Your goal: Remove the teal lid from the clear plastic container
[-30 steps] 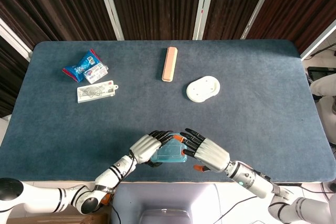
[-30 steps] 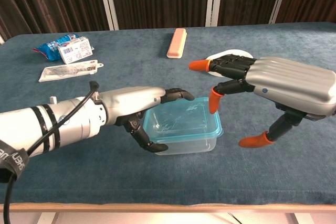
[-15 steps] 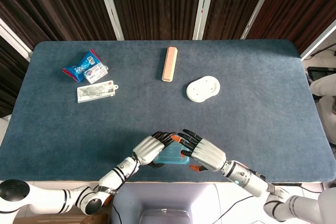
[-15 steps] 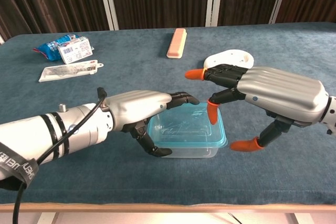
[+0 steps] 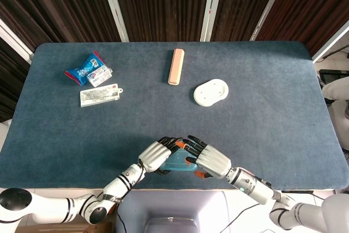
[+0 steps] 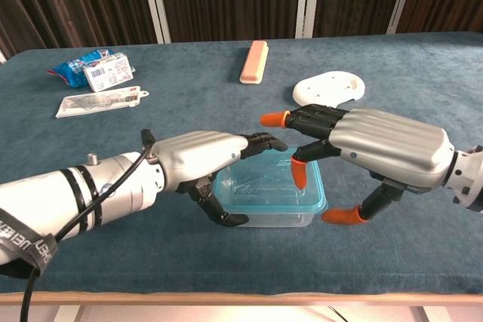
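The clear plastic container with its teal lid sits near the table's front edge; in the head view the container is mostly hidden by both hands. My left hand is open at its left end, thumb against the front wall and fingers reaching over the far rim. My right hand hovers over the right end with fingers spread. One orange fingertip hovers above the lid, and the thumb lies by the front right corner. From above, the left hand and right hand meet over the box.
A pink bar and a white oval disc lie further back. A blue snack packet and a flat white card pack are at the far left. The table's front edge is close below the container.
My right hand has moved left and down over the container's right end. The left hand has stayed open at the left end, and the container has shifted slightly right.
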